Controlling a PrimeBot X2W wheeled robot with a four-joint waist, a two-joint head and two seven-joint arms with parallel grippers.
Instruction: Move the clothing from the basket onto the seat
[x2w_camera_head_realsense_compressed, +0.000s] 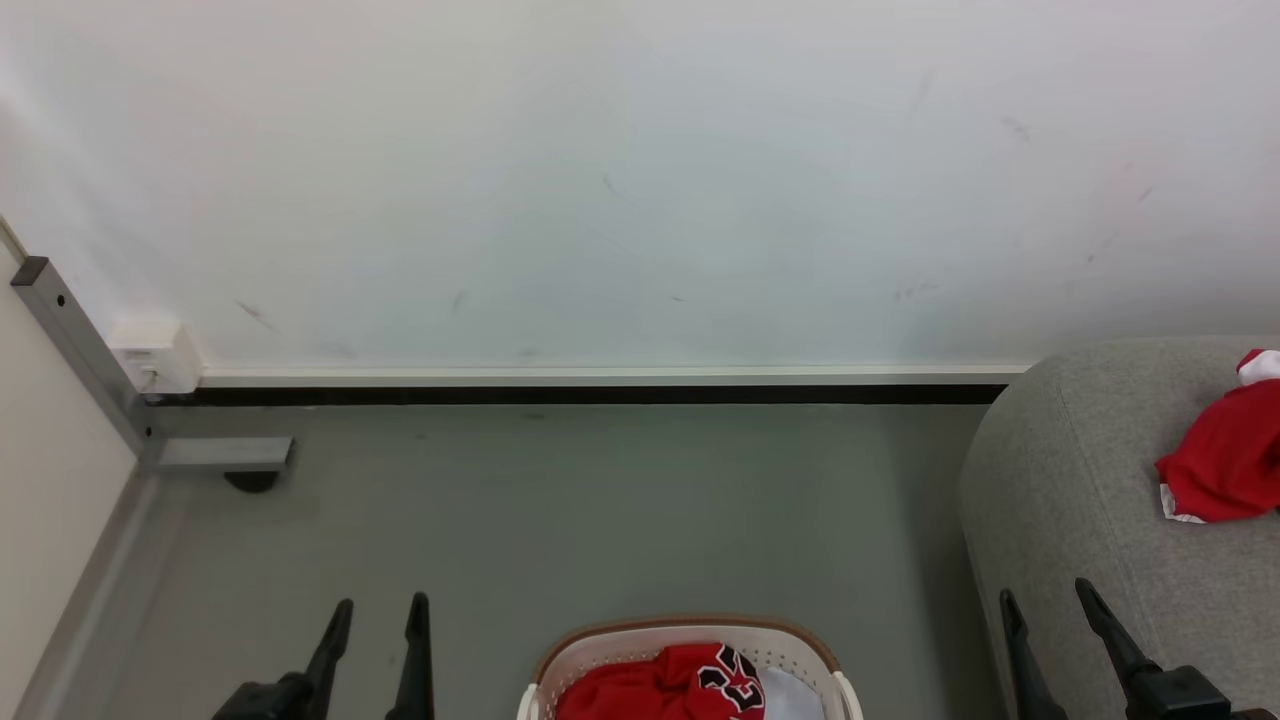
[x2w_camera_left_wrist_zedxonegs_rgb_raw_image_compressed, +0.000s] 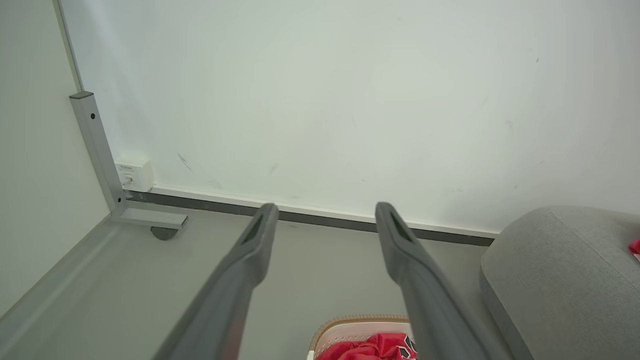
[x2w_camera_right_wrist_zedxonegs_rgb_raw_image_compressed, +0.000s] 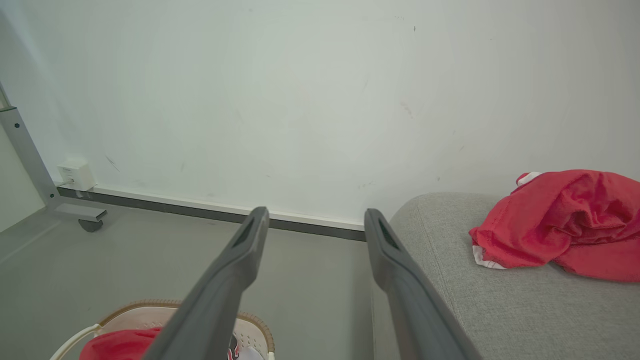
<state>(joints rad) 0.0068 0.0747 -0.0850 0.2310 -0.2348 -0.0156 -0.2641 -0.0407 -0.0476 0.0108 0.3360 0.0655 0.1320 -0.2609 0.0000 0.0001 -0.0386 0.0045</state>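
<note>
Left gripper (x2w_camera_head_realsense_compressed: 382, 603) is spread wide and empty, with nothing between its two dark fingers and nothing touched. It hangs low over the bare grey floor (x2w_camera_head_realsense_compressed: 600, 510), fingers pointing toward the white wall (x2w_camera_head_realsense_compressed: 640, 180); in its own wrist view the fingers frame the dark skirting strip (x2w_camera_left_wrist_zedxonegs_rgb_raw_image_compressed: 325, 220) at the wall's foot.

Right gripper (x2w_camera_head_realsense_compressed: 1045, 590) is just as wide and just as empty. Its fingers point the same way, level with the left pair, and show against the rounded side edge of the grey seat (x2w_camera_head_realsense_compressed: 1080, 480). Whether they brush the fabric, I can't tell.

Between the two grippers stands the white basket (x2w_camera_head_realsense_compressed: 690, 627) with its brown rim. It is on the floor, near the seat's side but apart from it, and neither gripper touches it. Inside it is clothing: a crumpled red shirt (x2w_camera_head_realsense_compressed: 640, 692) with black-and-white numerals (x2w_camera_head_realsense_compressed: 738, 680) facing up, and a white garment (x2w_camera_head_realsense_compressed: 792, 697) tucked against its right side.

Up on the seat's top lies another red garment (x2w_camera_head_realsense_compressed: 1225, 465) with white trim, bunched in a heap well back from the rounded edge and clear of both grippers.

Off at the floor's far left corner, a grey metal frame leg (x2w_camera_head_realsense_compressed: 80, 345) leans up the wall beside a small white socket box (x2w_camera_head_realsense_compressed: 155, 357).
</note>
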